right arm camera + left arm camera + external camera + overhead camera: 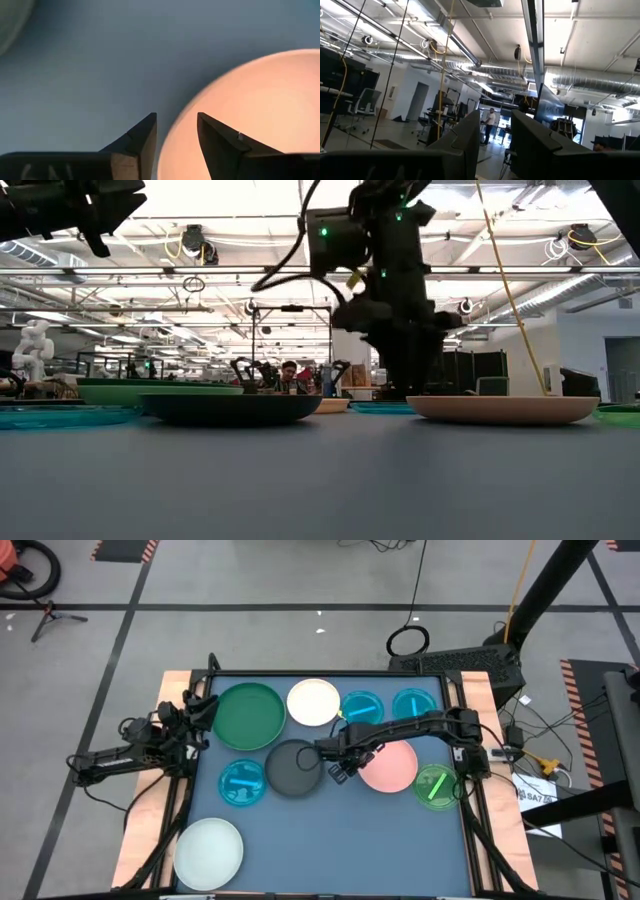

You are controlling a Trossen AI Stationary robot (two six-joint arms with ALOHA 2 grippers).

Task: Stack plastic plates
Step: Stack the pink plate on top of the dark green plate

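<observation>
Nothing is stacked yet — the plastic plates (250,716) all lie singly across the bench (330,840), near one another but separate. My right hand (338,762) hangs over the pink plate's (392,768) rim, fingers slightly parted, holding nothing. My left hand (196,718) waits at the bench's edge — narrowly parted, empty.

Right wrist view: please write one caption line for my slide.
Right claw, fingers open, poised over the rim of the pink plate on the blue-grey table.
</observation>
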